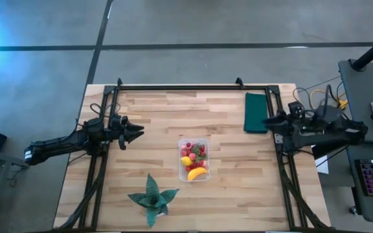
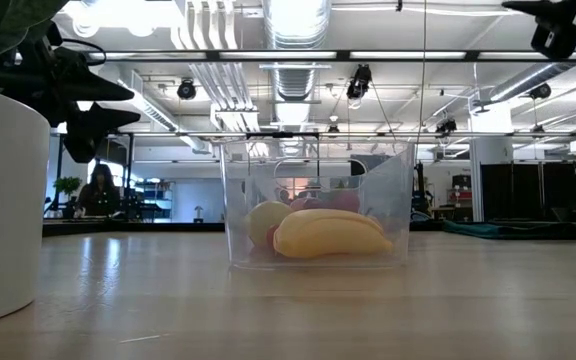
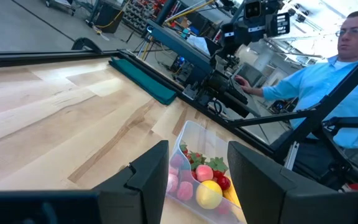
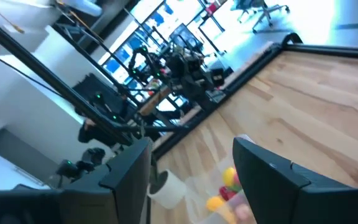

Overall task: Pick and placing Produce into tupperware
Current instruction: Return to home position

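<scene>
Near worktop centre: clear tupperware holds banana, lemon, red and pink strawberry pieces. No loose produce visible on worktop; loading judged complete. Left gripper at left edge, fingers apart, empty. Right gripper at right edge beside green mat, fingers apart, empty. Remaining: arms to home.

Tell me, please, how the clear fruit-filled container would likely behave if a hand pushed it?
The tupperware looks thin-walled and clear, so it is probably light and may flex if squeezed. Its wide flat base on the smooth wooden table suggests it would slide rather than tip. The banana inside lies loose and would likely shift.
</scene>
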You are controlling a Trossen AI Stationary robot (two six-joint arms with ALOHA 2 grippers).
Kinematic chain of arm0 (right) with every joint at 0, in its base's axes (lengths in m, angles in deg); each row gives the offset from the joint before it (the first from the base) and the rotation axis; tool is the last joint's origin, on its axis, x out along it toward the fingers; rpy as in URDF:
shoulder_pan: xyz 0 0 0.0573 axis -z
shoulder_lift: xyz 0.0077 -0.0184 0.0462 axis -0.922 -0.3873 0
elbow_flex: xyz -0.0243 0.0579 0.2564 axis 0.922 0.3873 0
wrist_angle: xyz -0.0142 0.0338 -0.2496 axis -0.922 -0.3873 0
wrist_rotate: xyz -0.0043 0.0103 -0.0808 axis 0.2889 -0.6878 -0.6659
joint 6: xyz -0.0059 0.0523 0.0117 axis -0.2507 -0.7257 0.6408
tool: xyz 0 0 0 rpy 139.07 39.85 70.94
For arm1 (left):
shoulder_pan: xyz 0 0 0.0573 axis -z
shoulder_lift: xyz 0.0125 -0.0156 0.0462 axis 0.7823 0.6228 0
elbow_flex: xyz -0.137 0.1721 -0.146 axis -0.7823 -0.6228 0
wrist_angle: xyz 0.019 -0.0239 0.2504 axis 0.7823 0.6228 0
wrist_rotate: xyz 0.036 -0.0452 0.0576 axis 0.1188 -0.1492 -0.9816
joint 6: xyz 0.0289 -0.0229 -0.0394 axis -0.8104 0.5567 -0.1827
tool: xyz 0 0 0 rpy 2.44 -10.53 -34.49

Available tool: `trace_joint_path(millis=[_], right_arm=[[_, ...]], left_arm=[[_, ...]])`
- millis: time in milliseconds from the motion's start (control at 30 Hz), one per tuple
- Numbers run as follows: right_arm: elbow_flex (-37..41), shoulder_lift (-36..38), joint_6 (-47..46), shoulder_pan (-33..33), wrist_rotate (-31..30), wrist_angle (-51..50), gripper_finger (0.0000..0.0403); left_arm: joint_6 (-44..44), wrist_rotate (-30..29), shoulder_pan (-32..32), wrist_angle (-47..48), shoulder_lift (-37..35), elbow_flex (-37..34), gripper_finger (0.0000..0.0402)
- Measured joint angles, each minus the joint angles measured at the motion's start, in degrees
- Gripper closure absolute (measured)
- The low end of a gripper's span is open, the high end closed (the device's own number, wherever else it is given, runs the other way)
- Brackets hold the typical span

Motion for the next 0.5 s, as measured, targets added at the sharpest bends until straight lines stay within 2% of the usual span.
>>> trace_joint_path(millis=[267, 500], right_arm=[[-2.6, 0.0, 0.0, 0.0, 0.0, 0.2, 0.0183], [4.3, 0.1, 0.0, 0.0, -0.2, -0.1, 0.0183]], left_arm=[[0.0, 0.0, 0.0, 0.0, 0.0, 0.0, 0.0251], [0.0, 0.2, 0.0, 0.0, 0.0, 0.0, 0.0251]])
